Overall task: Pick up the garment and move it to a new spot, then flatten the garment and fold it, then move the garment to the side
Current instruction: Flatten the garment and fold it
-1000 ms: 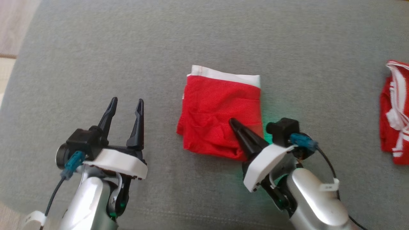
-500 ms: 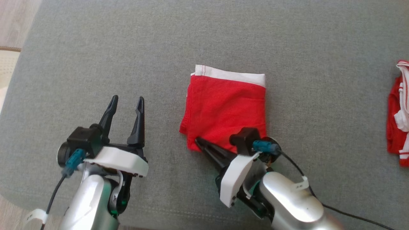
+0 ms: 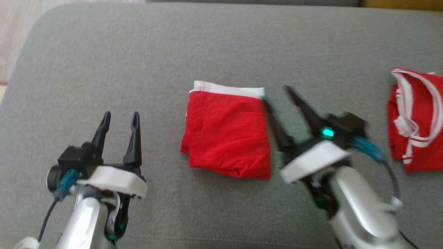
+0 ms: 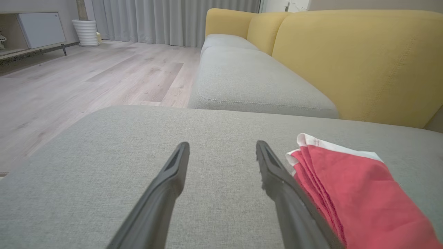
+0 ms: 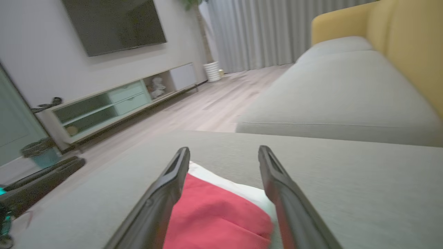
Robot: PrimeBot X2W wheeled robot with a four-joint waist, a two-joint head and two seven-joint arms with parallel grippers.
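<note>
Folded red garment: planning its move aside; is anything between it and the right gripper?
Nothing visible does. The open right gripper sits right of the garment. A second red garment lies farther right.

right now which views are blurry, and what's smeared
Head view: soft overall, the right gripper streaked by motion blur, the garment fuzzy at its edges. Left wrist view: sharp, the garment's folds crisp. Right wrist view: mildly soft in the background, its fingers sharp.
</note>
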